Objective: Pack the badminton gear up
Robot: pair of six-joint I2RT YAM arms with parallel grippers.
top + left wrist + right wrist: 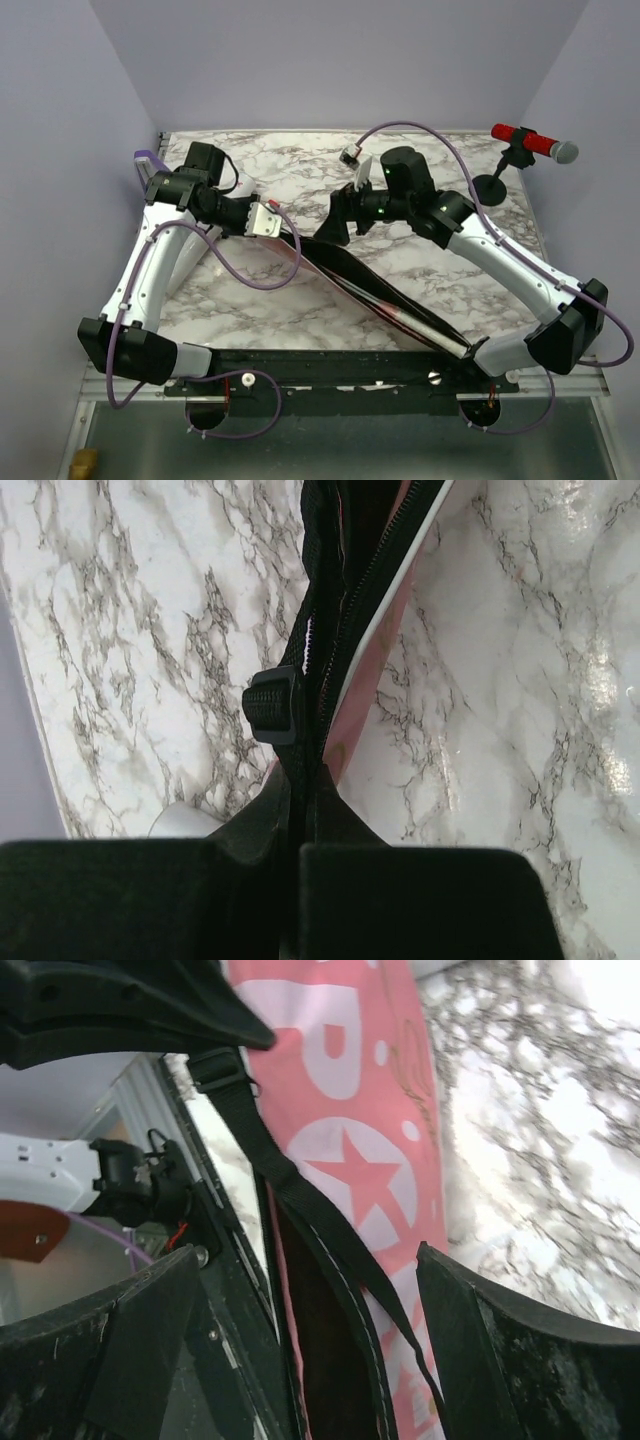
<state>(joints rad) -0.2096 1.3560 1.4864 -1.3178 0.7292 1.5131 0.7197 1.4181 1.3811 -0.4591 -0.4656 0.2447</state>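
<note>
Enclosed on three sides by pale lilac walls (60,150); white, grey-veined marble tabletop (250,310) gleaming in bright light.

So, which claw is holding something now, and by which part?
The left claw is shut on the pink bag, pinching its black zippered edge. The right claw is open, holding nothing.
</note>
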